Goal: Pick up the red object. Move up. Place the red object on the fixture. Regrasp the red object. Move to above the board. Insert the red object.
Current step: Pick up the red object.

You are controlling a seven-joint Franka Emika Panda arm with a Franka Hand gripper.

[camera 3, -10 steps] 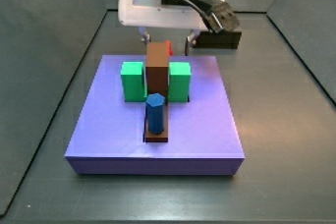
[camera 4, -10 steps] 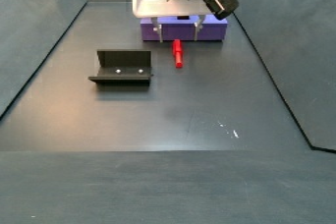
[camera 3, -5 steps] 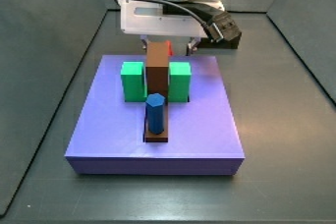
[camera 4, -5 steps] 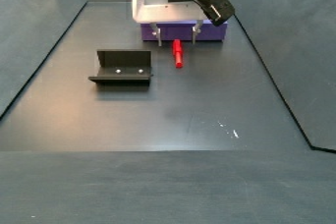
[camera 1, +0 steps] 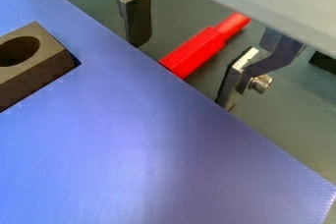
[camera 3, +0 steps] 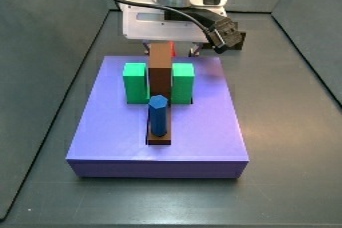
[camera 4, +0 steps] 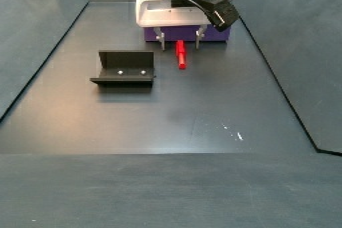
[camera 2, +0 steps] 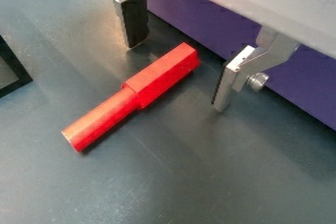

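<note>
I have the hand [camera 2: 184,61] wide open and empty, straddling the red peg [camera 2: 132,96] that lies flat on the floor just beside the purple board [camera 4: 214,32], so I judge the pickup is underway: lower, then close.

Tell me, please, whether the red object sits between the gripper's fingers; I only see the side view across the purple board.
Observer: Yes; in a wrist view the red object lies flat on the floor, one end between the open gripper's fingers, untouched.
Operator: Where is the fixture?
Observer: In a side view the fixture stands on the floor, apart from the red object, empty.
Operator: Is the piece on the board?
Observer: No; beside the board, on the floor.
</note>
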